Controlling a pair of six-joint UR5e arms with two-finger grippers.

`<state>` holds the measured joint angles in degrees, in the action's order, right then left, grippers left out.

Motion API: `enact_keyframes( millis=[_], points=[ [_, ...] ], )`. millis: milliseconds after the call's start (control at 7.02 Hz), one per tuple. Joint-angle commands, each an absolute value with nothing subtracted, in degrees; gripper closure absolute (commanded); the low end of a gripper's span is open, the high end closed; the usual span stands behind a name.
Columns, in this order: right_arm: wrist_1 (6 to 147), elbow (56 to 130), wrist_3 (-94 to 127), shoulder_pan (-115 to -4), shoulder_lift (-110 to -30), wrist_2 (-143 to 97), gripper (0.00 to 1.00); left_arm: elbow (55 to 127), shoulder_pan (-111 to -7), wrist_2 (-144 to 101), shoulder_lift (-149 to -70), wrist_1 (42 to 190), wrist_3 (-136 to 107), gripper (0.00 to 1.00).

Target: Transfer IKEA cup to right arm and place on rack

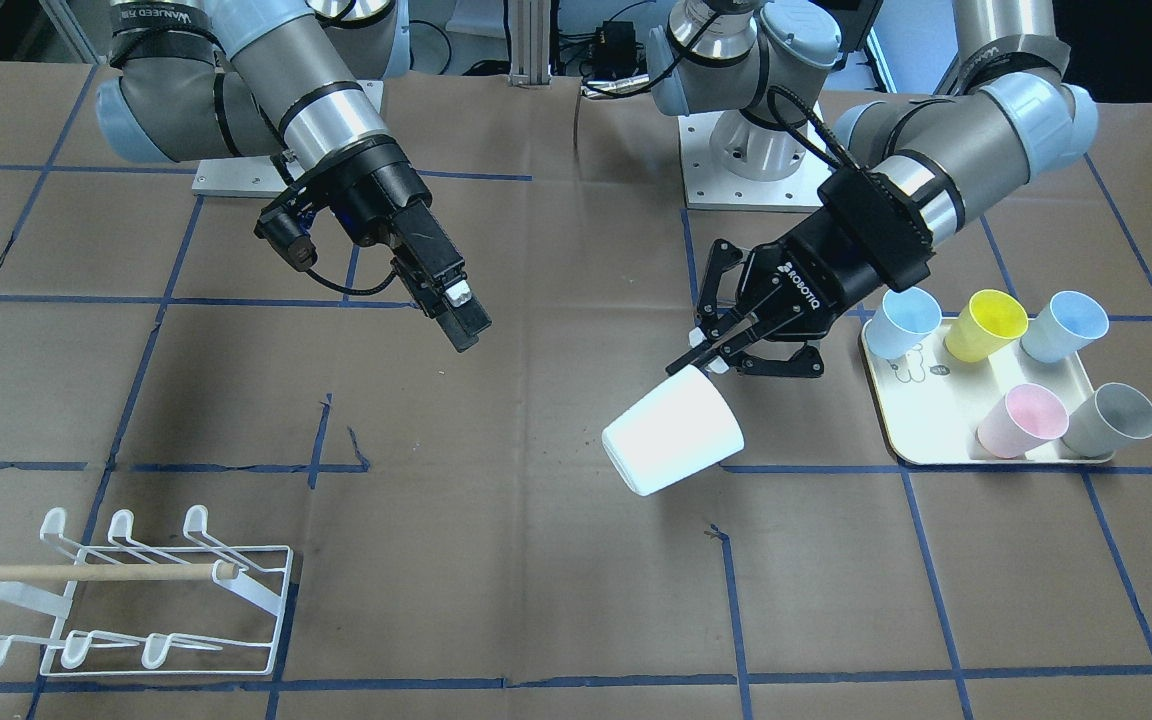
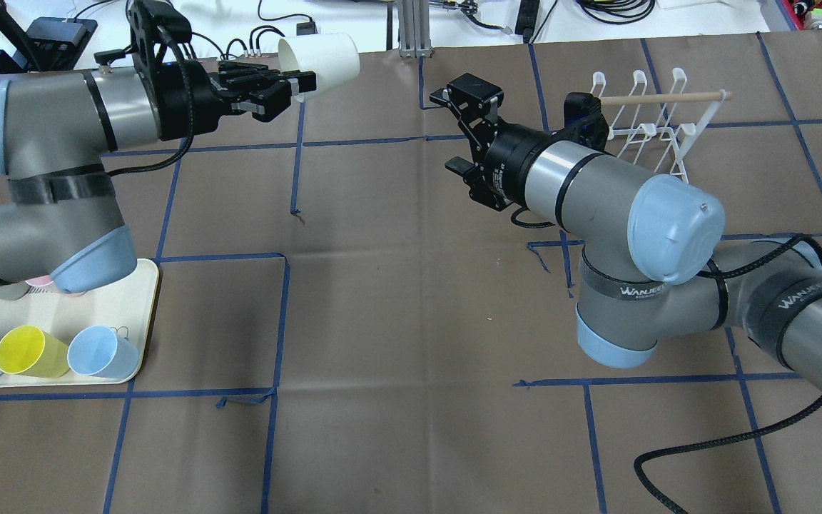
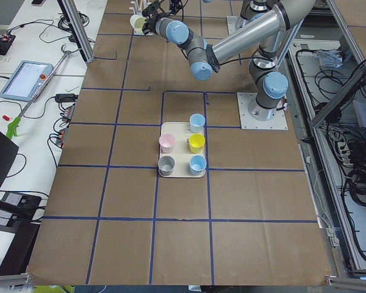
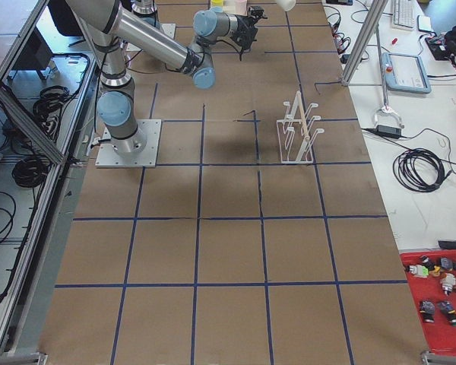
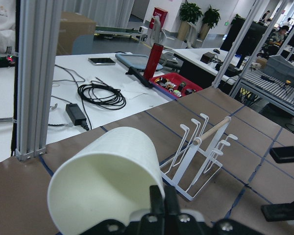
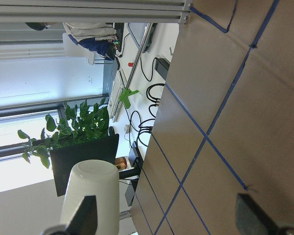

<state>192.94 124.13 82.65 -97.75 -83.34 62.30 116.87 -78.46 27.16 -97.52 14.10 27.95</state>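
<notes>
The white IKEA cup [image 1: 673,435] was found in the left claw [image 1: 706,355], which was closed on the cup's wall at the rim, one finger inside the mouth and one outside. The cup hung clear of the counter [image 1: 536,560], tilted on its side with its base pointing away from the claw, out toward the operators' edge. The right claw [image 1: 461,315] stood well apart from the cup and held nothing. Its wrist camera showed the two flat fingers [image 6: 85,215] spread wide with the cup visible beyond them, so it was open. The rack [image 1: 136,590] stood by the operators' edge toward the robot's right-hand corner, and every prong was bare. By this evidence the task was judged to be in its early part: the cup was lifted and presented, but the handover to the right arm [image 1: 266,90] had not been made and the placing on the rack was wholly outstanding. A cream tray [image 1: 936,440] on the robot's left half of the counter carried five other cups, two pale blue, one yellow, one pink and one grey. As to markings, the left claw's body bore the word "ROBOTIQ" [image 1: 801,285] in white. Black straps on the right arm read roughly "WANJEED" [image 2: 643,291]. The tray showed a small printed drawing, too small to read.
</notes>
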Motion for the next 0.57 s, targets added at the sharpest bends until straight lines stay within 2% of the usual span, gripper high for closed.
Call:
enact_keyframes(
  millis=[0, 427],
  points=[
    [193.36, 124.1, 87.94, -97.82, -83.67, 63.8, 0.0, 122.85, -80.4, 25.49, -98.0, 4.35, 27.95, 0.95],
    [193.01, 124.01, 89.3, -100.36, -83.67, 67.31, 0.0, 124.28, -82.88, 25.49, -98.0, 2.02, 28.21, 0.95]
  ],
)
